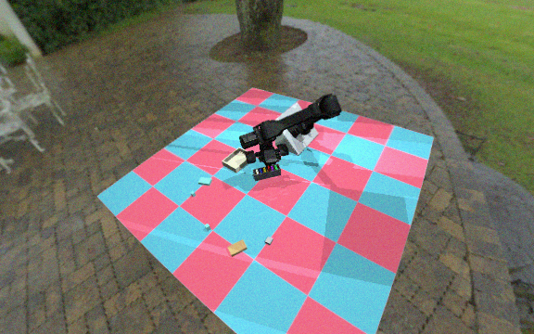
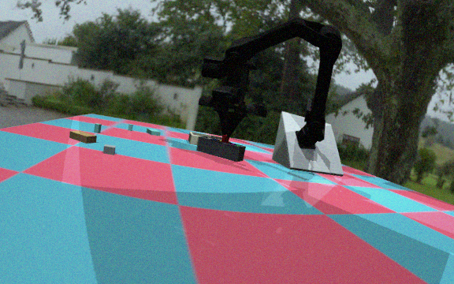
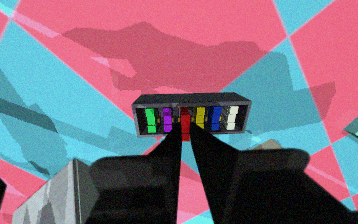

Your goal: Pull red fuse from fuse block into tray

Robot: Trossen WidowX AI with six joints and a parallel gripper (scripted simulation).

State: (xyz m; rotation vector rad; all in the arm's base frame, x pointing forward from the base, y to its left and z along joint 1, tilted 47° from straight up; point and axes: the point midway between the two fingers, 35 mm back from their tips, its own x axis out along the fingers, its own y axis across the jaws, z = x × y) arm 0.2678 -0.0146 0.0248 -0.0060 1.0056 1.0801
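Observation:
My gripper [image 1: 268, 165] [image 2: 225, 134] [image 3: 185, 127] points straight down over the fuse block and is shut on the red fuse. The red fuse [image 2: 225, 139] [image 3: 185, 119] stands upright between the fingertips, raised higher than the other fuses; whether its lower end is clear of the slot I cannot tell. The dark fuse block [image 1: 267, 175] [image 2: 219, 150] [image 3: 192, 98] stands on the mat with green, purple, yellow, blue and white fuses in it. The purple and yellow fuses flank the red one. The cream tray [image 1: 235, 161] [image 2: 192, 138] is beside the block, partly hidden in the wrist view.
The white wedge-shaped arm base [image 1: 300, 141] [image 2: 315, 159] stands behind the block. A wooden block [image 1: 236, 248] [image 2: 83, 136], a grey cube [image 1: 269, 240] [image 2: 109, 150], a flat teal block [image 1: 205, 181] [image 2: 153, 132] and two small teal pieces lie farther off on the checkered mat.

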